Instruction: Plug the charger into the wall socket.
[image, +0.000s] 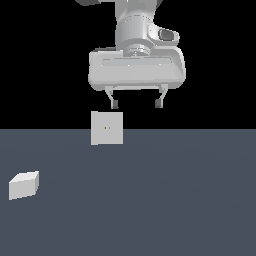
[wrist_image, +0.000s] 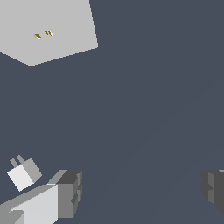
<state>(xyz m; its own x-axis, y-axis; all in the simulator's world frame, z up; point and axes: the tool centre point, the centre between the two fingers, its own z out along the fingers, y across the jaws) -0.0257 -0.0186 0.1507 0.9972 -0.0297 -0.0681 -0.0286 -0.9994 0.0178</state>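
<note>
Charger (image: 23, 184) on floor, apparently apart from wall socket (image: 107, 128), gripper (image: 136, 104) jaws spread, empty

Flat, even simulator lighting with no cast shadows or glare. Edges look jagged and pixelated, not blurred. The black backdrop is unlit; the bench (image: 150, 200) is uniformly dull slate.

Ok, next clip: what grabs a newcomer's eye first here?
The big pale gripper hangs open and empty, high in the exterior view. Below it, the upright grey wall socket stands on the dark floor. The small white charger lies apart, toward that view's left.
</note>
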